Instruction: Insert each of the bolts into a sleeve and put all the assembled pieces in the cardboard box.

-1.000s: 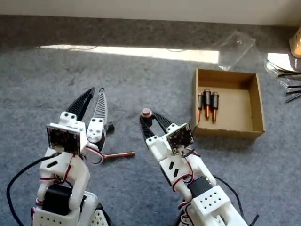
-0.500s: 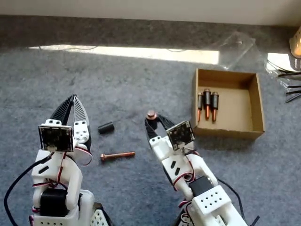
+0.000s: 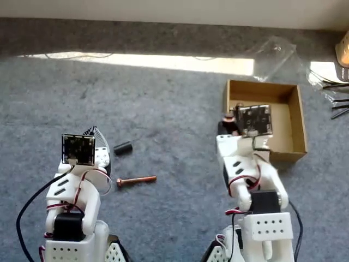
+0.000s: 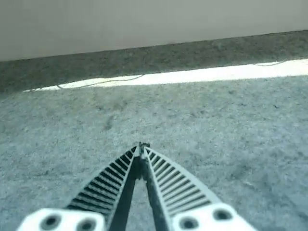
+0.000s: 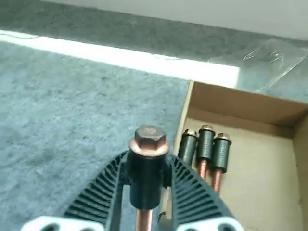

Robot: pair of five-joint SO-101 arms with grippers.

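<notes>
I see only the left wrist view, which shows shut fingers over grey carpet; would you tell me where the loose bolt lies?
Observer: The loose bolt lies flat on the carpet right beside the left arm, on its inner side.
Operator: Thank you. Is there a free sleeve near it?
Observer: Yes, a black sleeve lies a little farther out on the carpet, apart from the bolt.
Operator: And what is happening on the other side?
Observer: The right gripper is shut on a sleeved bolt at the cardboard box, where three assembled pieces lie side by side.
</notes>
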